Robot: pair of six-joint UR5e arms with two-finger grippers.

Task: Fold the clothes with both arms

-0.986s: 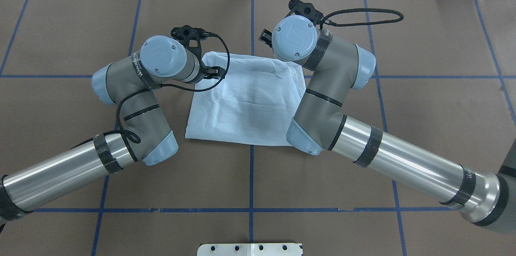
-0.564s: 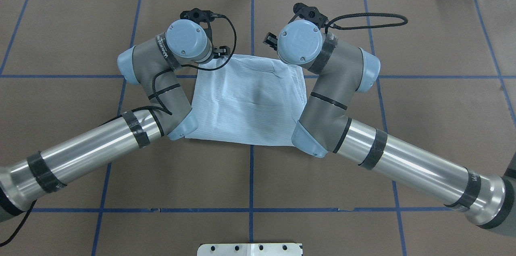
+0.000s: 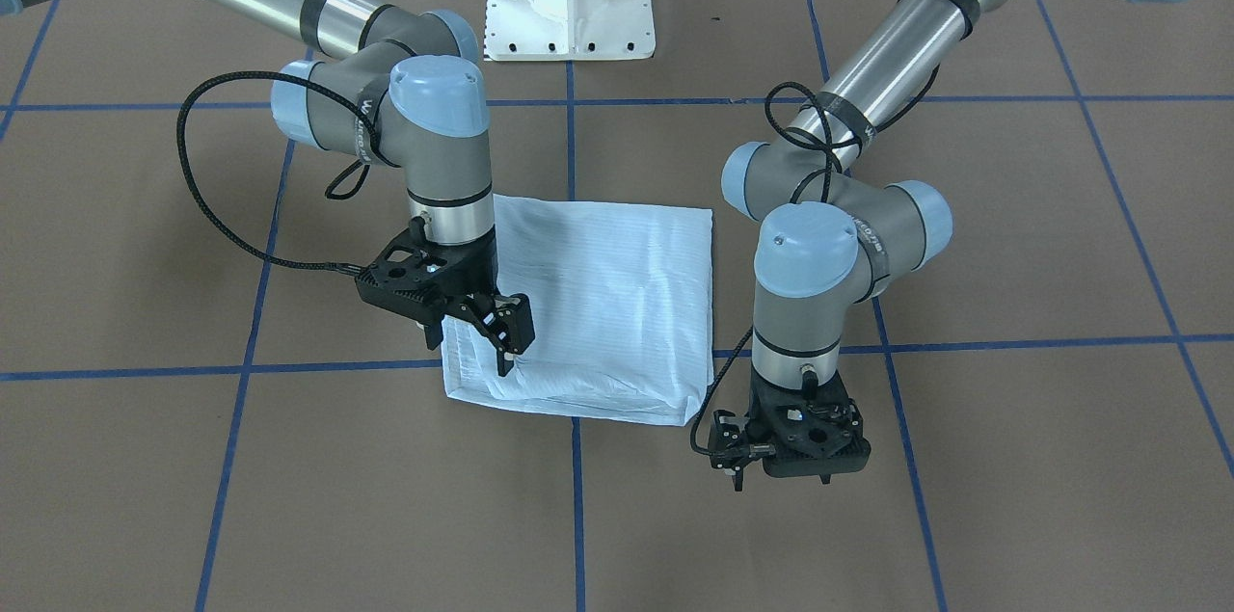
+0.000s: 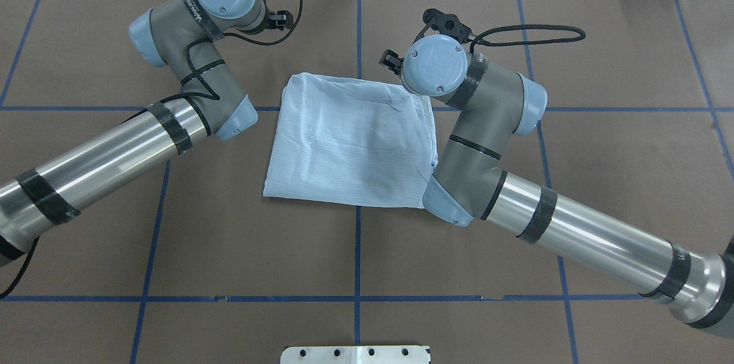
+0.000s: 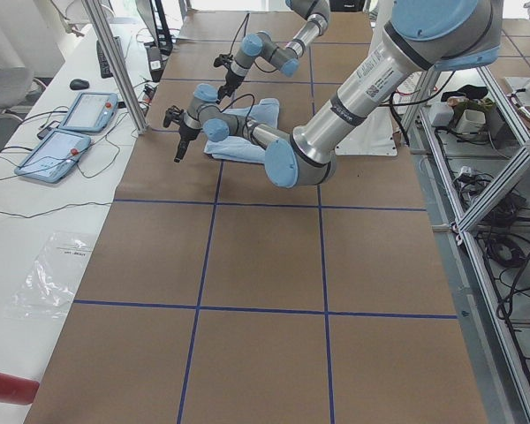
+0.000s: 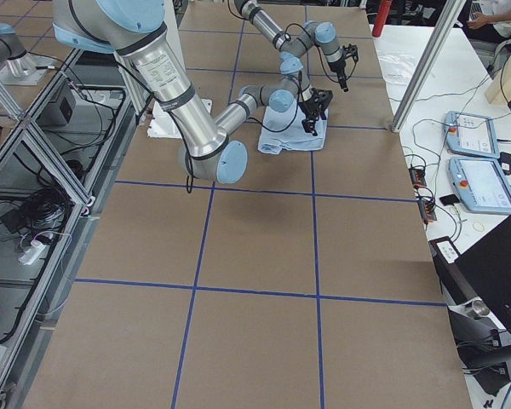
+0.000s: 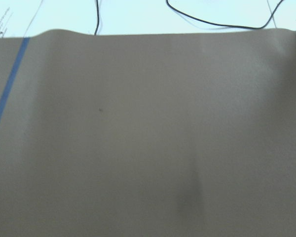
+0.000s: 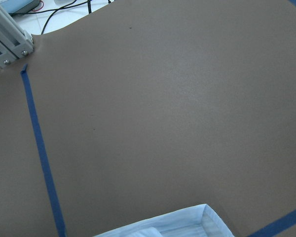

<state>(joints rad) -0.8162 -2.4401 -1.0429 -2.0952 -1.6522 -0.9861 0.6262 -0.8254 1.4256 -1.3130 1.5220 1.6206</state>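
One left pincer [image 3: 735,463]: over bare table [image 4: 229,249], off shirt's [image 4: 350,140] far-left corner; gap cannot be told
One shirt: folded rectangle, flat, mid-table
One right pincer [image 3: 469,350]: spread, empty, above shirt's far-right corner
Step judged: withdrawal; lift straight up, leave layers undisturbed

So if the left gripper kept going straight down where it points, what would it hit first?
Probably the bare brown table cover; the left gripper hangs beside the shirt, not over it.
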